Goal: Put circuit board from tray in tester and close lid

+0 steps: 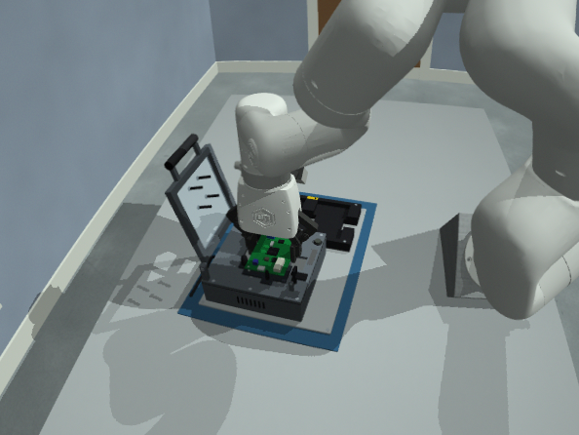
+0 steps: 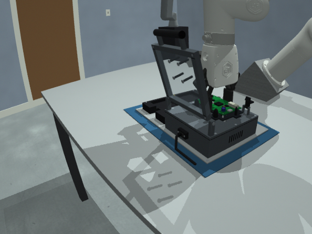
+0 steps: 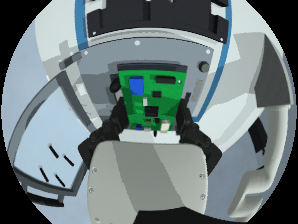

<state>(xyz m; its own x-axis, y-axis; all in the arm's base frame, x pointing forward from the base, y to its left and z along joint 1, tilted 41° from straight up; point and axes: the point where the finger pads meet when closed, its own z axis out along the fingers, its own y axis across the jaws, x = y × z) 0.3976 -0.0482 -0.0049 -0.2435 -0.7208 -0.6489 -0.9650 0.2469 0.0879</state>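
Observation:
The green circuit board (image 1: 260, 256) (image 2: 216, 107) (image 3: 170, 93) is face up in the tester (image 1: 229, 288) (image 2: 189, 139), at the plate or just over it. My gripper (image 1: 272, 246) (image 2: 219, 100) (image 3: 151, 104) is shut on the board's two long edges. The white connector (image 1: 279, 264) (image 2: 233, 105) (image 3: 165, 126) is at the hook end, near the lone post (image 1: 267, 274) (image 2: 236, 111). A hinge-side post (image 1: 244, 259) (image 2: 215, 113) stands beside the board. The pins are hidden; I cannot tell whether the board lies fully flat. The latch hook (image 1: 293, 275) (image 2: 247, 102) stands upright.
The lid (image 1: 185, 225) (image 2: 201, 86) stands open on the hinge side, close beside the hand, with its handle (image 1: 181, 151) (image 2: 169, 33) on top. The black tray (image 1: 343, 240) (image 2: 148, 107) lies behind the tester on the blue-edged mat (image 1: 341, 322) (image 2: 207, 170).

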